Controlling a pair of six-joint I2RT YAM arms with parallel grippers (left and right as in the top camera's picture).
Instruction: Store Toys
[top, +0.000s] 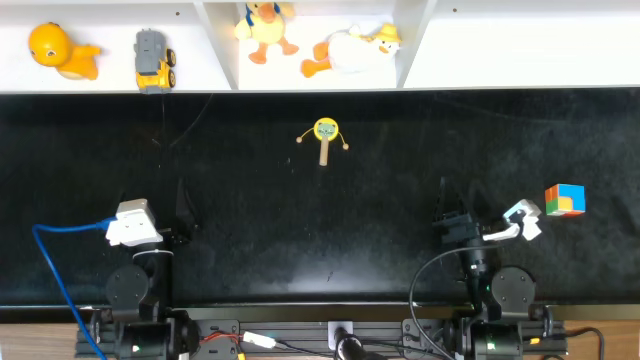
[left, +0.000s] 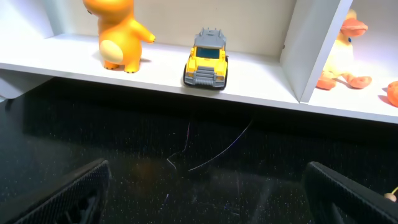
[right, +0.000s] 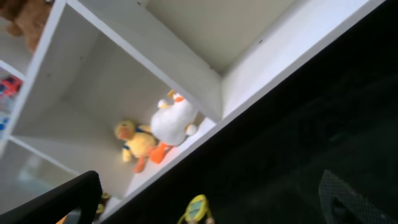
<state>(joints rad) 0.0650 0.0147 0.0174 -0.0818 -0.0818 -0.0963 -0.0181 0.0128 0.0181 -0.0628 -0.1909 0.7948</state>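
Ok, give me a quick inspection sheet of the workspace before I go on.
Surface: black tabletop, fine scratches.
Job's things: yellow-headed rattle drum and multicoloured cube on the tabletop; orange toy figure, yellow-grey toy truck, yellow plush duck, white plush duck in the white shelf.
Clutter: nothing seen.
Grippers: left gripper and right gripper open, holding nothing.
Cables: blue cable by left arm's base.
Surroundings: more shelf compartments with a brown plush and other items.
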